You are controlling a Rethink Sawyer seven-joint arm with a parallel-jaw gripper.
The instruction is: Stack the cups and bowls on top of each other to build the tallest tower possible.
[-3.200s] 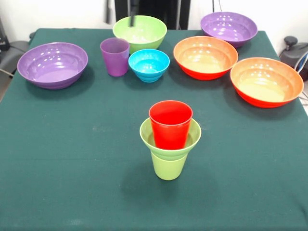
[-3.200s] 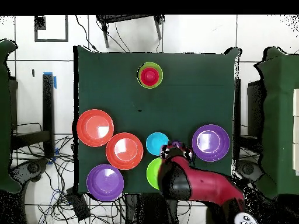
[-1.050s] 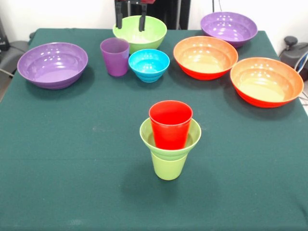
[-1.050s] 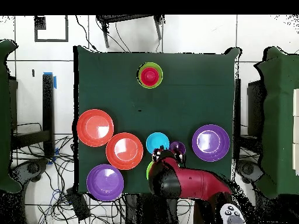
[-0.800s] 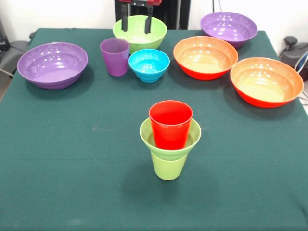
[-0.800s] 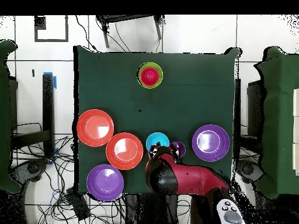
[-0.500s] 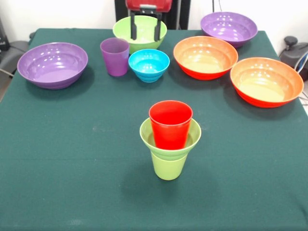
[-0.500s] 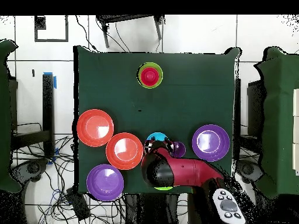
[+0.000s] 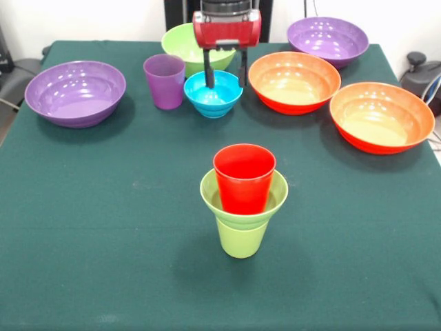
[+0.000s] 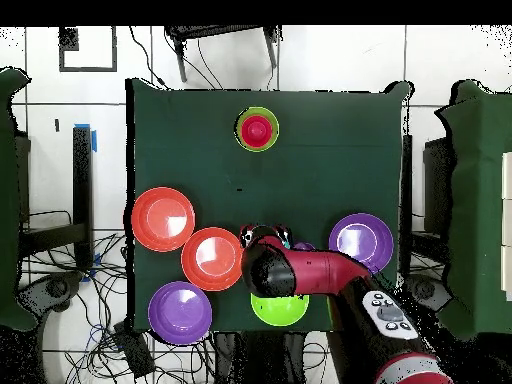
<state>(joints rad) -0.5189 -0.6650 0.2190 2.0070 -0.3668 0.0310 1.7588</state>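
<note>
A tower stands at the table's middle front: a lime-green cup, a small lime-green bowl on it, and a red cup inside that bowl; it also shows in the overhead view. The small blue bowl sits on the cloth near the back. My gripper hangs open just above it, one finger over its inside, the other at its right rim. In the overhead view the arm hides the blue bowl. The purple cup stands left of the blue bowl.
The medium lime-green bowl sits behind the gripper. Purple bowls sit at the left and back right. Two orange bowls sit on the right. The green cloth covers the table.
The gripper has come forward from over the medium lime-green bowl and lower, to just above the small blue bowl. The cups and bowls have not moved.
</note>
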